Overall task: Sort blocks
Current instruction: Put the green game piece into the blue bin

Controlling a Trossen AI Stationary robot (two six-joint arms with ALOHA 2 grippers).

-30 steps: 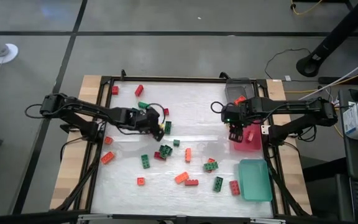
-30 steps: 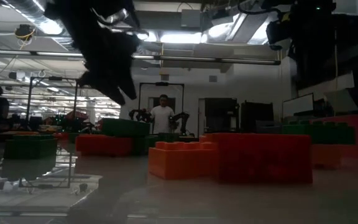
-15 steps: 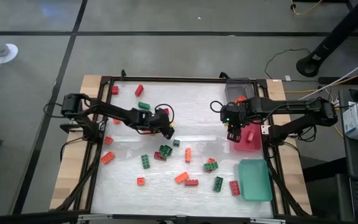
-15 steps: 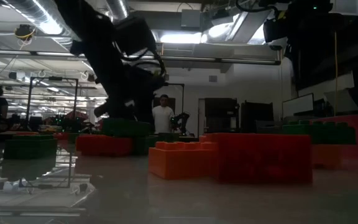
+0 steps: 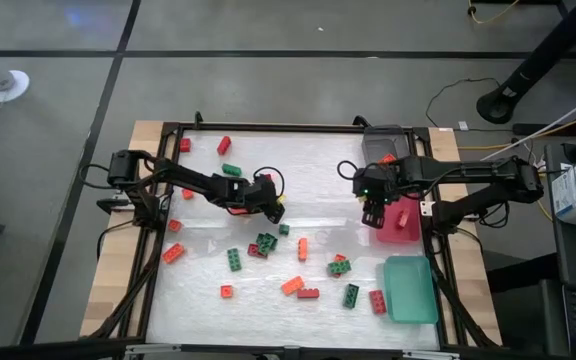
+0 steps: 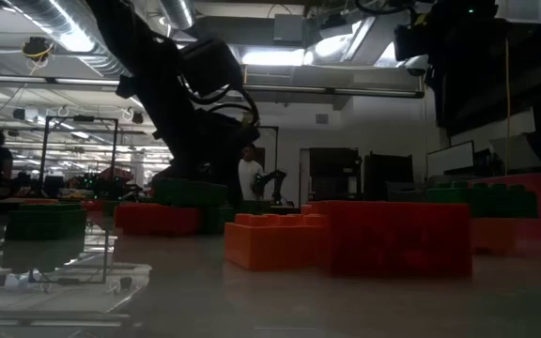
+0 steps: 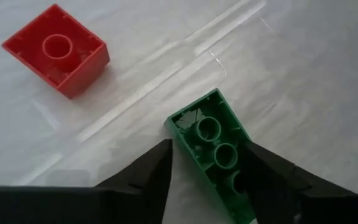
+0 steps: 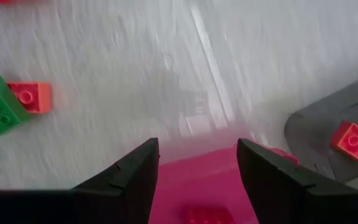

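Observation:
Red, orange and dark green blocks lie scattered on the white table. My left gripper (image 5: pixel 271 205) (image 7: pixel 209 163) is low over the table's middle, closing on a green block (image 7: pixel 219 155) that lies hollow side up. In the high view the gripper hides that block. A red block (image 7: pixel 58 50) lies hollow side up just beyond it. My right gripper (image 5: pixel 373 218) (image 8: pixel 197 162) hangs open with nothing in it over the left end of the pink tray (image 5: pixel 403 222), which holds a red block (image 8: pixel 204 214). My left gripper has the green block's two long sides (image 7: pixel 182 146) between its two fingers. The fingers slant down from the table's left side and lie across the block. The block rests flat on the table, its hollow underside up, and its far end (image 7: pixel 204 109) sticks out past the fingertips.
A grey tray (image 5: pixel 383 143) at the far right holds a red block (image 8: pixel 356 144). A teal tray (image 5: pixel 410 288) stands at the near right. Loose blocks cluster near the middle (image 5: pixel 265 243) and toward the near edge (image 5: pixel 303 290). A person (image 6: pixel 245 178) stands in the room behind.
My left gripper has sunk to the table and reached toward the table's right, coming down over the green block. My right gripper has stayed over the pink tray.

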